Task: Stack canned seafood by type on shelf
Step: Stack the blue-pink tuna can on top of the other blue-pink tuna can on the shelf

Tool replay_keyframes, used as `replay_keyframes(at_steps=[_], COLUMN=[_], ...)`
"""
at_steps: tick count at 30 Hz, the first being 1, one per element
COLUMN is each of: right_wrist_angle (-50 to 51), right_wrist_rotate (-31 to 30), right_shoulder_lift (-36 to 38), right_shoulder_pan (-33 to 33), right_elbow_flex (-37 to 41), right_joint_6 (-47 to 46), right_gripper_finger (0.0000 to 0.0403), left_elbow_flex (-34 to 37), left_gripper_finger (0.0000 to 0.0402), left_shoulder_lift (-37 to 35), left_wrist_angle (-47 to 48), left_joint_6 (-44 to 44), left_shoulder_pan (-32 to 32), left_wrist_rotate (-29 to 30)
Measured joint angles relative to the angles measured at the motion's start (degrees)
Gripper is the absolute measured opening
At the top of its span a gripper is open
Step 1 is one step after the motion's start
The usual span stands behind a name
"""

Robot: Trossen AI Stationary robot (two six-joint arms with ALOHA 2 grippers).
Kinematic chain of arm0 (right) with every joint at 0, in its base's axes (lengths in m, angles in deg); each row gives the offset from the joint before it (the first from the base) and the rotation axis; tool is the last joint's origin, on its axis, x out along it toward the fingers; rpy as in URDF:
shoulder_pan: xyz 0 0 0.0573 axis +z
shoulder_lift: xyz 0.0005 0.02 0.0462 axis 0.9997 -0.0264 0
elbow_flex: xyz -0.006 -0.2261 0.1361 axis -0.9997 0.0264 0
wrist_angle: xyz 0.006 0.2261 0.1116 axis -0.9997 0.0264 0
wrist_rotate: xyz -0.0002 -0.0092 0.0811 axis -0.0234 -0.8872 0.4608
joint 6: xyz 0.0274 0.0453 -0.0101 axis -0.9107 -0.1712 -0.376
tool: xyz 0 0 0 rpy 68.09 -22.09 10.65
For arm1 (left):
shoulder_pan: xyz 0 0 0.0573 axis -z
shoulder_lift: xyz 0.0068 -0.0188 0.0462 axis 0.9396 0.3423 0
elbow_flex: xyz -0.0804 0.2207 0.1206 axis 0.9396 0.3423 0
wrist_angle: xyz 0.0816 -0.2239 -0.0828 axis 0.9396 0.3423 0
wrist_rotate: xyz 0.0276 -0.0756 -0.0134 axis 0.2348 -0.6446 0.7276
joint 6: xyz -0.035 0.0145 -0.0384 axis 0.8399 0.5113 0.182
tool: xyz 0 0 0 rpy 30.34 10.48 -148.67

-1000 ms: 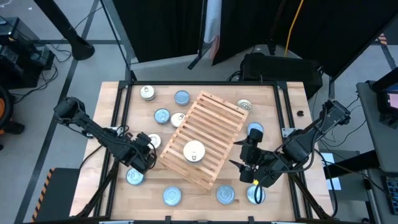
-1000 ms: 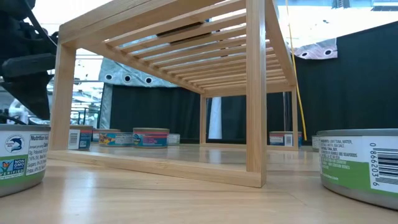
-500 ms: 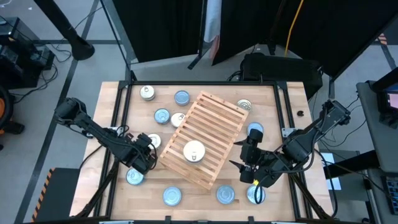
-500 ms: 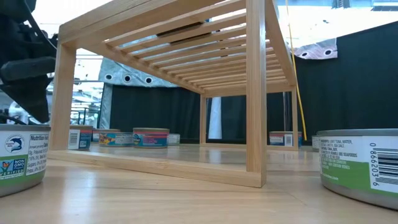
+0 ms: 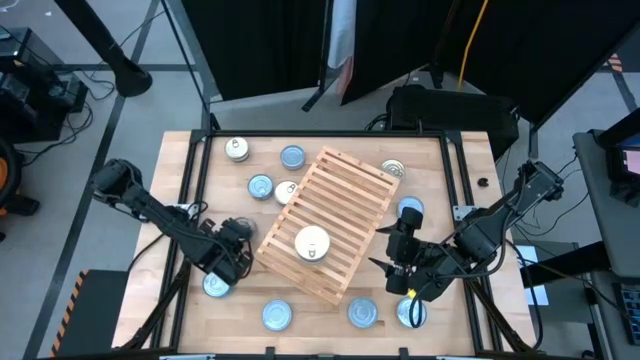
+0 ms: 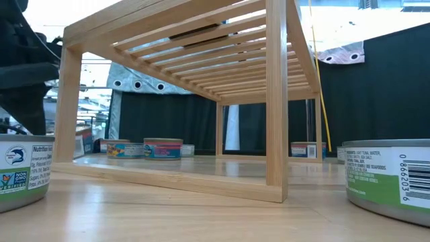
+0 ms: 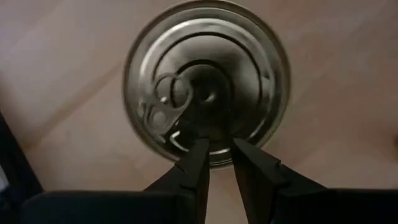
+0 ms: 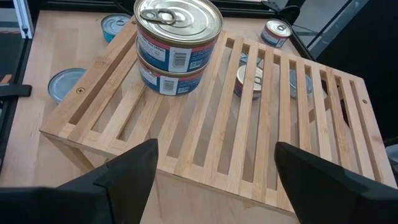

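The light-wood slatted shelf (image 5: pixel 325 225) stands aslant in the middle of the table, with a stack of two silver pull-tab tins (image 8: pixel 177 50) on top. Other tins lie around it, blue-topped (image 5: pixel 277 316) and silver-topped (image 5: pixel 237 149). My left gripper (image 5: pixel 232 256) is at the shelf's left. Its fingers (image 7: pixel 217 155) are nearly together, pointing down over a silver pull-tab tin (image 7: pixel 205 81) that rests on the table. My right gripper (image 5: pixel 405 285) is open and empty at the shelf's near right side. My left gripper's fingertips (image 7: pixel 199 152) point down over the tin's top, close to its rim (image 7: pixel 214 158). I cannot tell whether they touch it.
Blue-topped tins (image 5: pixel 213 286) lie along the near edge (image 5: pixel 362 313) and beside my left gripper. More tins lie at the far left (image 5: pixel 292 156) and far right (image 5: pixel 394 170), and some show under the slats (image 8: pixel 249 81). Two tins stand close to the low camera (image 6: pixel 20 171) (image 6: pixel 390 178).
My left gripper has shifted a little toward the table's near edge, staying beside the shelf's left side. The right arm and the tins have kept still, except the tin at my left gripper, which has tipped.
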Motion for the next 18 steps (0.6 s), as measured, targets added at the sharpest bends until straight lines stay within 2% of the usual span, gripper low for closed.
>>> replay_keyframes(at_steps=[13,18], right_wrist_angle=[0.00,0.00], right_wrist_rotate=[0.13,0.13], right_shoulder_lift=[0.02,0.02], right_shoulder_pan=[0.04,0.04], right_elbow_flex=[0.00,0.00], right_joint_6=[-0.10,-0.11], right_gripper_finger=[0.0313,0.0313], left_elbow_flex=[0.51,-1.87], left_gripper_finger=[0.0081,0.0081], left_shoulder_lift=[-0.04,0.00], left_wrist_angle=[0.46,3.90], left_joint_6=[7.71,8.76], left_shoulder_pan=[6.56,7.68], left_wrist_rotate=[1.32,2.35])
